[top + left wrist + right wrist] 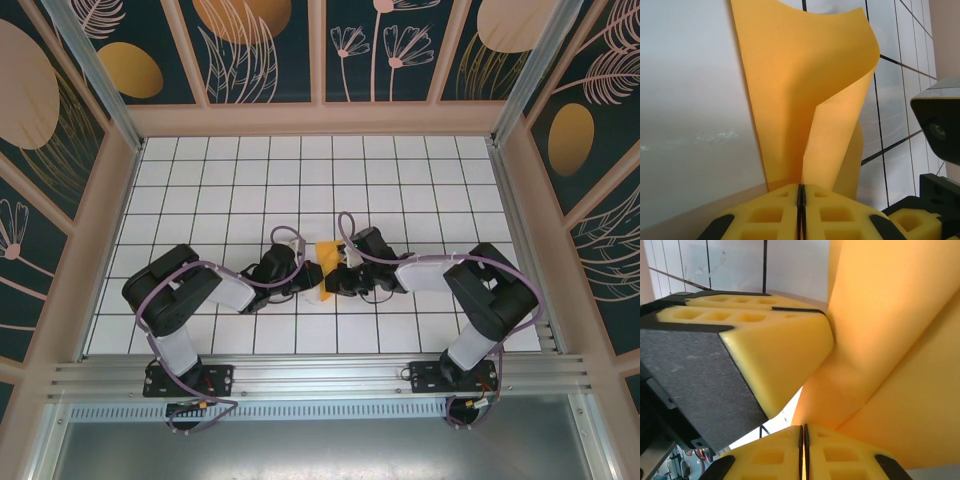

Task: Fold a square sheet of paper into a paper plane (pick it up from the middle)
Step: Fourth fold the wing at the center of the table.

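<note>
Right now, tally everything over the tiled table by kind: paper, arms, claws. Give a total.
Orange-yellow paper sheet: 1
Robot arms: 2, left arm and right arm
Claws: 2, left claw and right claw, both pinched shut on the sheet
Total: 5
</note>
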### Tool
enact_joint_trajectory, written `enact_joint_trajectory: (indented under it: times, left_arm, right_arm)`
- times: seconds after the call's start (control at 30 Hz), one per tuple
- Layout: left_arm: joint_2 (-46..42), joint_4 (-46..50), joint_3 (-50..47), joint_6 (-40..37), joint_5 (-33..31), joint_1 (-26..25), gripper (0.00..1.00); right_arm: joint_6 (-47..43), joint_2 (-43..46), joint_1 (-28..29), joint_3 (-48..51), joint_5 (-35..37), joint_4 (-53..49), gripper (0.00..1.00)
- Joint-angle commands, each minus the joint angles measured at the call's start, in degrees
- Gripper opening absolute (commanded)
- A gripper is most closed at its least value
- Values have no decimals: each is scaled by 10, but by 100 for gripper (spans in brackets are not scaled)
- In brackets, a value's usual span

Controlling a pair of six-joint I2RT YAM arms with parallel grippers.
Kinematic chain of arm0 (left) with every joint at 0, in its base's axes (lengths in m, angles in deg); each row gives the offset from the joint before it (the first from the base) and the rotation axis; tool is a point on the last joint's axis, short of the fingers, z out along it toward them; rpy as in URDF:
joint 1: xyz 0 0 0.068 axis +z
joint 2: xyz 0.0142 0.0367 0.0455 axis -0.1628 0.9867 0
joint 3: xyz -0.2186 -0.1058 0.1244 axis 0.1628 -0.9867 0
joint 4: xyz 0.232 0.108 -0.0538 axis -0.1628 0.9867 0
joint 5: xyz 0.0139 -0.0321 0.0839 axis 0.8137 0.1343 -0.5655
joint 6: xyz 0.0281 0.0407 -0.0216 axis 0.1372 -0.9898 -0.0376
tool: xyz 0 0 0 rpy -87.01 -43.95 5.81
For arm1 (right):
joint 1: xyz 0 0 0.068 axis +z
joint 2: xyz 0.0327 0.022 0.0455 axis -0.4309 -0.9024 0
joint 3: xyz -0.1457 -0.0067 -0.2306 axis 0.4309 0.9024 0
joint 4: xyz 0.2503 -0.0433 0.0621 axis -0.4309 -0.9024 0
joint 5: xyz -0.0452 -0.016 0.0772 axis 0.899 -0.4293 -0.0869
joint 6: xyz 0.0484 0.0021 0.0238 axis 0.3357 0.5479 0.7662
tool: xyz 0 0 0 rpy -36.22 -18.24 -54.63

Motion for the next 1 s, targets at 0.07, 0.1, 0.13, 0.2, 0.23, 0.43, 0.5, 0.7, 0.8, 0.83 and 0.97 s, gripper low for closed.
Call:
enact_joint_trajectory:
  times: [0.07,0.1,0.13,0.2,0.23,0.43,0.5,0.7,0.8,0.83,0.97]
  left_arm:
    - [-8,66,30,-34,-1,-15,12]
    - [-7,75,36,-37,-7,-18,11]
    - [-6,80,39,-39,-13,-22,10]
    - [-4,84,41,-37,-24,-25,10]
    - [-2,88,45,-38,-30,-29,10]
    - [-1,163,90,-71,-90,-59,9]
    - [-3,182,97,-75,-111,-66,9]
    - [-12,239,125,-107,-168,-91,9]
    - [-12,278,148,-128,-198,-102,9]
    - [-12,290,156,-135,-208,-107,9]
    - [-8,314,180,-148,-225,-122,8]
  right_arm:
    - [4,34,4,12,7,-10,15]
    - [6,43,4,15,11,-12,17]
    - [6,53,4,19,20,-17,18]
    - [6,73,4,28,41,-28,20]
    - [6,82,4,33,51,-34,23]
    - [11,108,3,62,79,-41,29]
    - [18,126,2,69,108,-47,29]
    - [49,196,-47,112,122,-29,28]
    - [45,213,-80,123,104,-22,27]
    - [41,212,-85,122,94,-22,24]
    - [25,190,-109,106,72,-20,17]
